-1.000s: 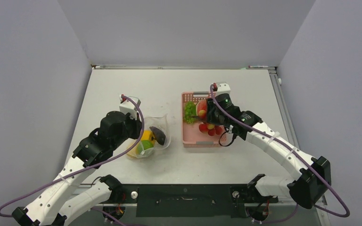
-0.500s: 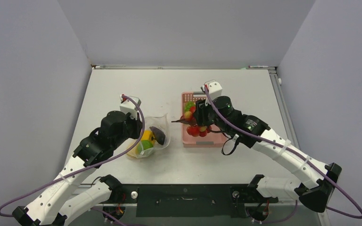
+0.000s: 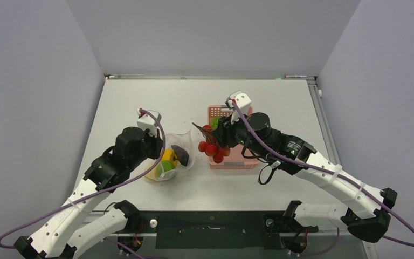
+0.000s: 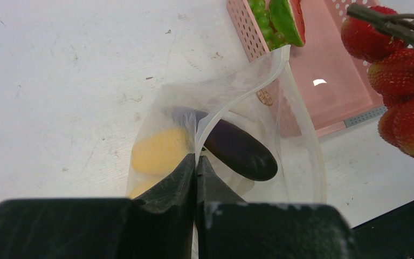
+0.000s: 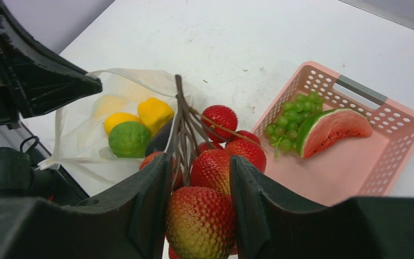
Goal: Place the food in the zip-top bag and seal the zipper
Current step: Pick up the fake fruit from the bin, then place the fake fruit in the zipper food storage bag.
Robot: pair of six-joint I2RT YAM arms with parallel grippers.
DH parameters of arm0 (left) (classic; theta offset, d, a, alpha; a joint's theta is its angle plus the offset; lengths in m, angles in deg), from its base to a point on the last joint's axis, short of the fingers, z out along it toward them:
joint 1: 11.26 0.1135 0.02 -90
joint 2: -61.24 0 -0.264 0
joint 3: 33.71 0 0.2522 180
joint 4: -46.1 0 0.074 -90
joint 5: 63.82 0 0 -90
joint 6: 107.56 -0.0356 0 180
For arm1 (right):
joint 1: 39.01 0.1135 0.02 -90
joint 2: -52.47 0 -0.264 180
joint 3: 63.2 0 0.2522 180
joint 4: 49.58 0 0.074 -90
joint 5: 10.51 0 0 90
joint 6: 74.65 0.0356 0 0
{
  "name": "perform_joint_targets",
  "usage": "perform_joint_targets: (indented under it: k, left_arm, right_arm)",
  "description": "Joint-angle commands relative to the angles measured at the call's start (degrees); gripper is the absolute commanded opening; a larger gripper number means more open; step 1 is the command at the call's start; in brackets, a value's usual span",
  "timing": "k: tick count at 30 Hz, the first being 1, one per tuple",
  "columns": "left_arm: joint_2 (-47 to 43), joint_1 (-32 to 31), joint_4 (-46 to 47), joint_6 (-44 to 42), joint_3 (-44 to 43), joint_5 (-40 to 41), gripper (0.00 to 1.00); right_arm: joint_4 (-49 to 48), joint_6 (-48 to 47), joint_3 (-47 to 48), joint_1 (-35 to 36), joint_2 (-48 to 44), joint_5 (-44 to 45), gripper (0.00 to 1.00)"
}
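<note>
Loading the bag, transfer step in hand. The left gripper (image 4: 195, 162) is pinched fully closed on the zipper (image 4: 248, 91), at the near lip of the zip-top bag (image 3: 182, 141), and holds that edge up so the mouth gapes toward the right. The bag lies on the table (image 3: 140, 102) left of centre. It already holds the eggplant (image 4: 240, 151), yellow pepper (image 5: 153, 114), orange-yellow fruit (image 5: 119, 120) and green fruit (image 5: 128, 138). The strawberry bunch (image 5: 220, 117) hangs in the air just right of the bag mouth, between bag and pink basket (image 5: 393, 116). The right gripper (image 5: 198, 164) has it, jaws partly open and clamped around the berries and woody stem. Grapes (image 5: 291, 116) and a watermelon slice (image 5: 331, 127) lie in the basket, not yet moved. Judgement: roughly mid-task, sealing not begun. The next move calls for carrying the bunch leftward over the raised lip, lowering it past the zipper, then releasing. Risks are the splayed stem snagging the film and berries catching the rim.
</note>
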Motion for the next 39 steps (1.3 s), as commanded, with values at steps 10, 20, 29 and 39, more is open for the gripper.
perform_joint_targets:
  k: [10, 20, 29, 39]
  left_arm:
    - [-0.33, 0.48, 2.50, 0.09, 0.03, 0.10, 0.00]
    - [-0.79, 0.47, 2.44, 0.09, 0.01, 0.01, 0.00]
    - [-1.09, 0.47, 2.52, 0.09, 0.02, -0.24, 0.00]
    - [-1.24, 0.45, 2.57, 0.08, 0.10, -0.44, 0.00]
  right_arm:
    - [-6.45, -1.14, 6.56, 8.97, 4.64, 2.76, 0.05]
    - [-7.57, -2.13, 9.31, 12.26, 9.24, 5.03, 0.05]
    - [-8.03, -2.31, 11.24, 13.14, 12.45, 6.05, 0.05]
    - [-4.10, -2.88, 12.45, 13.26, 16.68, 10.14, 0.05]
